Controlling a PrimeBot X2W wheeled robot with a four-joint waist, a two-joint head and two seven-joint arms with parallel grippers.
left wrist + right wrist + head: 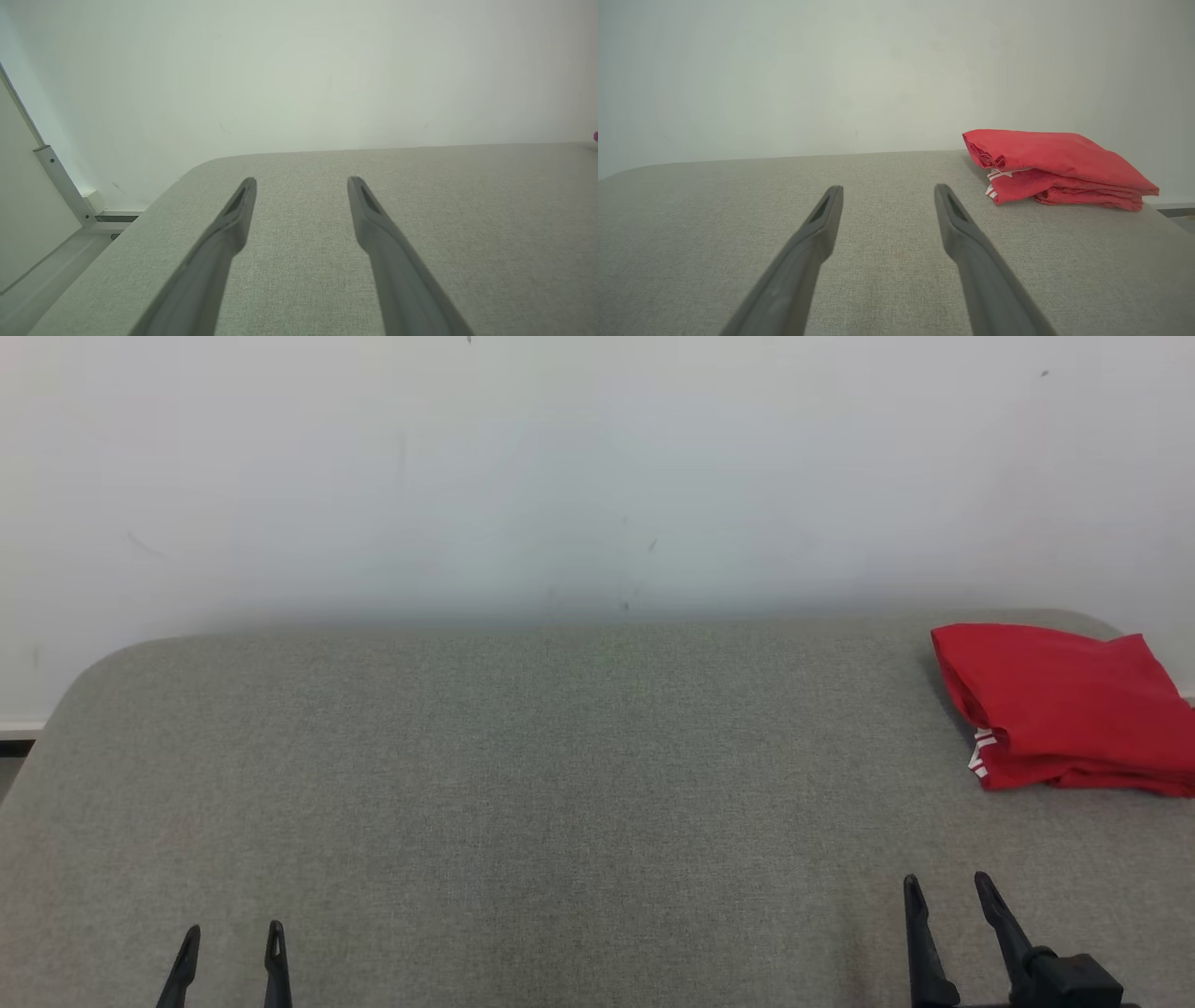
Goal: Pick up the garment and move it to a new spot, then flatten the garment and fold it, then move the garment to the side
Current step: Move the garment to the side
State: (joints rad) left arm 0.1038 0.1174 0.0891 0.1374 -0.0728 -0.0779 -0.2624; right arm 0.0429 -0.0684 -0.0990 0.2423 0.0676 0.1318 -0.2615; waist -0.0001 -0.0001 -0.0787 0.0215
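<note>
We find the red garment ahead-right of the right end effector, which stands nearer than the left end effector; both gape empty.

left, right jaws wide apart

Garment: red cloth, folded into a compact, roughly rectangular stack of several layers. The top layer is smooth with slight rumpling, and the lower layers sit uneven at their edges. White striped trim shows at the folded end nearest the middle of the grey surface. The garment lies flat and is not held. It is ahead of the right gripper and off to its right, well apart from both fingers. From the left gripper it lies far to the right.
</note>
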